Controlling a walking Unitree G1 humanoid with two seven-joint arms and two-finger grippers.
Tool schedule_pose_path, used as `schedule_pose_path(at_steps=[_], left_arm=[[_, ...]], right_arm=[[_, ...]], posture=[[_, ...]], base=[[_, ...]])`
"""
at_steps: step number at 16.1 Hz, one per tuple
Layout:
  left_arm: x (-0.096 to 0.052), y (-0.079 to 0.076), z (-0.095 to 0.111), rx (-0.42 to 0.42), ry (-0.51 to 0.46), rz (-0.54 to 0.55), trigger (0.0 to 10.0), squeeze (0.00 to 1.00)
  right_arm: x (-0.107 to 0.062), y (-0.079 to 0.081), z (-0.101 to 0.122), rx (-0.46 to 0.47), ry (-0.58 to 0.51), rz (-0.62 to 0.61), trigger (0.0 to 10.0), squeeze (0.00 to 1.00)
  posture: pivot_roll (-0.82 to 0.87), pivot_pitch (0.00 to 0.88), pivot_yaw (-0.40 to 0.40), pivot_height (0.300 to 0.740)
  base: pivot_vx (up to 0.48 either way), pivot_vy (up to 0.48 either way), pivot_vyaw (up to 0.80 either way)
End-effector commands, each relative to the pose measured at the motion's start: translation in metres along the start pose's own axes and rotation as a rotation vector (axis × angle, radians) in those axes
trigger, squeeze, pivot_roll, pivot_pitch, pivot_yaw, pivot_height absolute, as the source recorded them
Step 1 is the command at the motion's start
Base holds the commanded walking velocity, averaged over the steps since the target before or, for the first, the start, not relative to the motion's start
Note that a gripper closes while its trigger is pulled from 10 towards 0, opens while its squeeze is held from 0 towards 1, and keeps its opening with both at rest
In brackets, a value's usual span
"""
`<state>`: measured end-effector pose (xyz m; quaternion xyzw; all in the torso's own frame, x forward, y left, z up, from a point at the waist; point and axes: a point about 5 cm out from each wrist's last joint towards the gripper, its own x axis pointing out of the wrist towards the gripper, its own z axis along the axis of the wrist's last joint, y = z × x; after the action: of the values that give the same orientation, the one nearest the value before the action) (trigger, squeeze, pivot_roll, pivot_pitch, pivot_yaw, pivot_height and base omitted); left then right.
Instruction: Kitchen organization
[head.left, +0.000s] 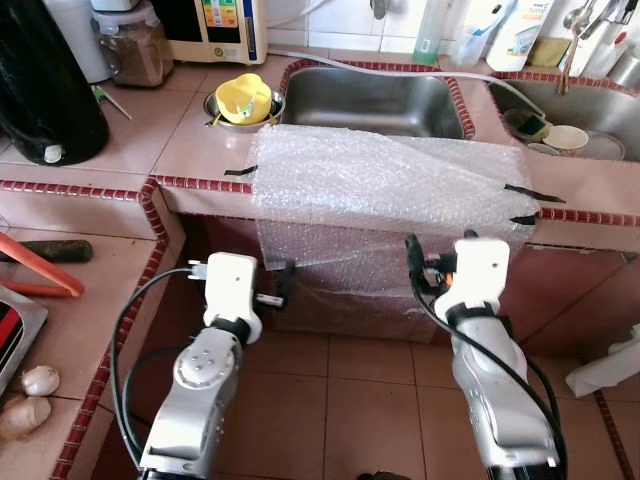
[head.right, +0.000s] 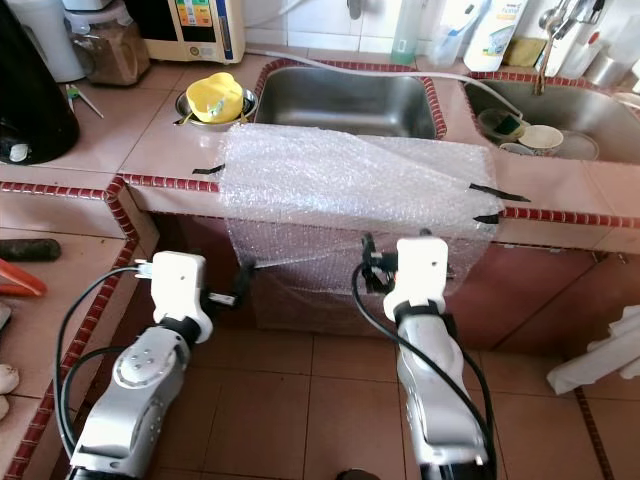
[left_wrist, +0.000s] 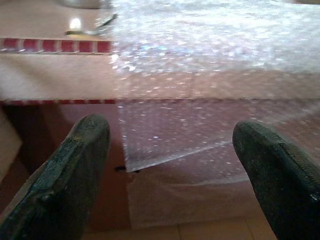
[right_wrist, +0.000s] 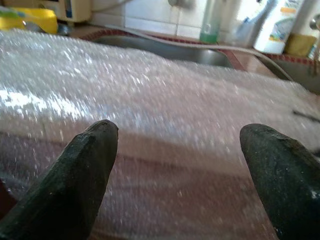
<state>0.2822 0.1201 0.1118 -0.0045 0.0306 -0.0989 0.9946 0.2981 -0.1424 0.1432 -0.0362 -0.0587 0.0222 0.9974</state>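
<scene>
A sheet of bubble wrap lies taped over the pink tiled counter and hangs down its front face. A yellow cup sits in a small steel bowl left of the steel sink. My left gripper is held low in front of the counter face, open, with nothing between its fingers. My right gripper is open too, a little higher and close to the hanging wrap, its fingers apart with nothing held.
A second sink at the right holds bowls and a cup. Bottles stand behind the sinks. A black appliance and a jar stand at the left. A side counter at my left carries garlic. Tiled floor lies below.
</scene>
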Motion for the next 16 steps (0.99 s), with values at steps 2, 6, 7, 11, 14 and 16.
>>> schedule_pose_path(at_steps=[2,6,7,11,14,16], left_arm=[[0.007,0.004,-0.005,-0.012,0.001,0.031,10.0,0.0],[0.028,0.0,0.017,0.036,-0.061,-0.013,10.0,0.0],[0.029,0.0,0.019,0.038,-0.067,-0.017,10.0,0.0],[0.034,-0.002,0.024,0.068,-0.08,-0.055,10.0,0.0],[0.035,-0.002,0.03,0.067,-0.092,-0.055,10.0,0.0],[0.035,-0.003,0.03,0.07,-0.106,-0.047,10.0,0.0]], right_arm=[[0.005,-0.003,0.008,-0.017,-0.044,-0.01,10.0,0.0],[0.008,-0.007,0.003,-0.014,-0.04,-0.032,10.0,0.0],[0.009,-0.007,0.002,-0.011,-0.039,-0.036,10.0,0.0],[0.014,-0.01,-0.001,0.034,-0.029,-0.081,10.0,0.0],[0.017,-0.015,0.002,0.012,-0.045,-0.082,10.0,0.0],[0.023,-0.017,0.006,0.002,-0.057,-0.072,10.0,0.0]], posture=[[-0.13,0.026,-0.023,0.74],[-0.1,0.01,0.0,0.74],[-0.1,0.014,0.012,0.74],[-0.06,0.047,0.036,0.74],[-0.06,0.062,0.031,0.74],[-0.07,0.044,-0.007,0.74]], base=[[0.0,0.0,0.0],[0.0,0.0,0.0],[0.0,0.0,0.0],[0.0,0.0,-0.32],[0.0,0.0,-0.61],[0.0,0.0,0.0]])
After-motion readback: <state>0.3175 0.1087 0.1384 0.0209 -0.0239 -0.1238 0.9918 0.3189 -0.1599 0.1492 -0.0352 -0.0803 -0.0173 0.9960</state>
